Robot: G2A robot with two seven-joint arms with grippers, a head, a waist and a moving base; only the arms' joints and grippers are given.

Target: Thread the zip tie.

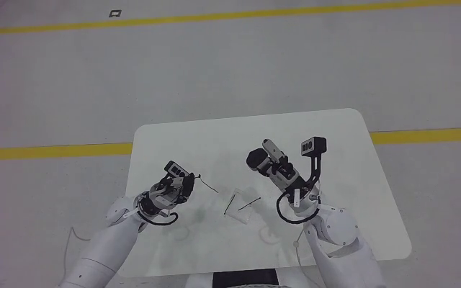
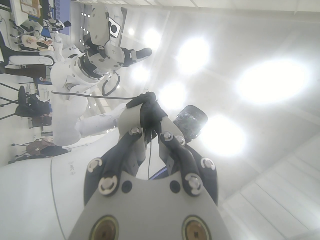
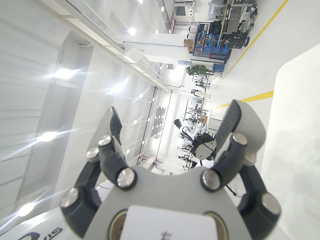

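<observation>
Over the worktop (image 1: pixel 346 144), no loop yet: threading looked barely started.
Left jaws were clamped on the zip tie (image 2: pixel 100 96), its tail poking out sideways; right jaws gaped wide nearby, gripping nothing. Spare ties (image 1: pixel 234 202) lay on the surface between both arms. Head and tip were too fine to make out.

Left gripper (image 2: pixel 147 104), jaws tight on a thin black zip tie (image 2: pixel 100 96), right gripper (image 2: pixel 146 52) farther off.
</observation>
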